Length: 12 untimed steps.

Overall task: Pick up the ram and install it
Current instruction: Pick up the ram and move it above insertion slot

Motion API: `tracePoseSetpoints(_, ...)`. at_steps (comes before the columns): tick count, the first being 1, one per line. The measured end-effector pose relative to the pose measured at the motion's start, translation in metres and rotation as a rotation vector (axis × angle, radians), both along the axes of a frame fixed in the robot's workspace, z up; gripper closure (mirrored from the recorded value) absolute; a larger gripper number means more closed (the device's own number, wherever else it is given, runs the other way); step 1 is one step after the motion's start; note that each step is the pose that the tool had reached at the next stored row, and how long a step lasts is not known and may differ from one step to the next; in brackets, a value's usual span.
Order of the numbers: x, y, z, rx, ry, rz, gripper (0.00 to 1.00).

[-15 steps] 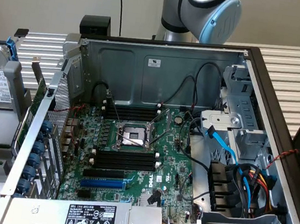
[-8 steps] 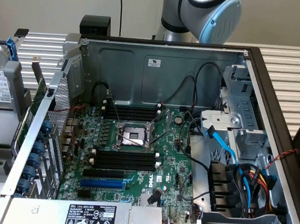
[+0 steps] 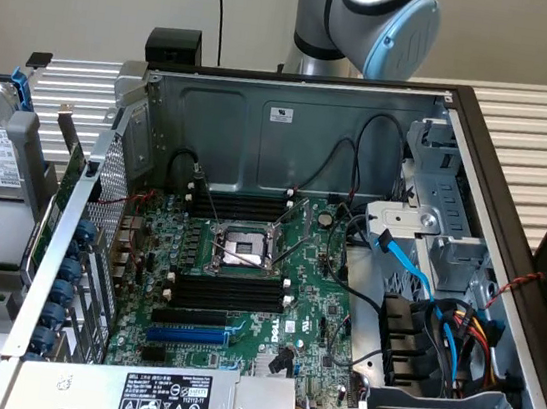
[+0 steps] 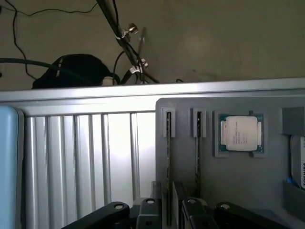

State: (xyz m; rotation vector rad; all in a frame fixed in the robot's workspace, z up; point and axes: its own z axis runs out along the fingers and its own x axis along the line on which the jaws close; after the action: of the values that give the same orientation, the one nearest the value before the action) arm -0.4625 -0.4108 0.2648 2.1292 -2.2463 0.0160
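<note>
Gripper [image 4: 169, 212]: jaws slightly apart, straddling the ram [image 4: 168, 143], gripping nothing.
Ram: on edge in the grey tray's [image 4: 238, 181] outermost slot.

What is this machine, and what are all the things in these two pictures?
It's a robot arm working on an open computer. One picture comes from a camera off the arm. It looks into the case at the green motherboard with its long black memory slots. The other picture comes from a camera on the robot's wrist. There you see its gripper, open and holding nothing, close to a grey tray. Nearest to it is the ram, standing on edge, with another stick and a square processor chip beside it.
</note>
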Motion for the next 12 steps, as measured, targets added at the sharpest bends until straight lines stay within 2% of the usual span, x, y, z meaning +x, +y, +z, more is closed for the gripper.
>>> tracePoseSetpoints(12, 0.000, 0.0000, -0.0180, -0.0060, -0.0045, 0.000, 0.76)
